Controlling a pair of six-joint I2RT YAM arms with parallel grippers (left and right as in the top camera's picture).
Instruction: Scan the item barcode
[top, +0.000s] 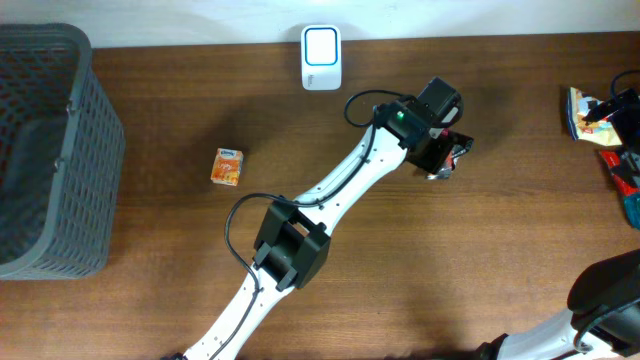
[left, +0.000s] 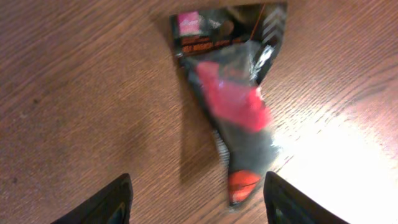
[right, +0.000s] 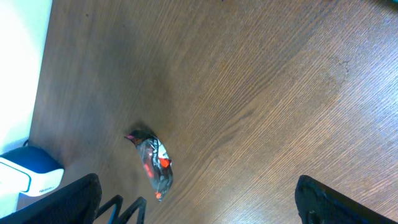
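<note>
- Left claw sits closest to its wrist lens, its two black fingers spread wide at the bottom corners of the view, with nothing gripped between them.
- Just ahead of that claw, in line with the gap between its fingers, the plastic packet lies on the wood. It is clear film over something pink-red and dark grey, with a black printed header card at the far end and a red tip at the end nearest the claw. Neither finger touches it. The shot is blurred, so its print cannot be read.
- From overhead, only a little of the packet shows, peeping out at the right side of the left claw's head on the brown wooden tabletop.
- Beyond the left claw and off to its left, well apart from it, stands the white barcode scanner with a blue-lit window, at the tabletop's far edge.
- Far to the left of the left claw lies a small orange carton, between the claw and a grey mesh basket.
- Right claw is spread fully wide and empty above bare wood. In its wrist view the packet shows small near its left finger, with the scanner at the left edge.
- Well to the right of the left claw, colourful packets lie at the tabletop's right edge.
</note>
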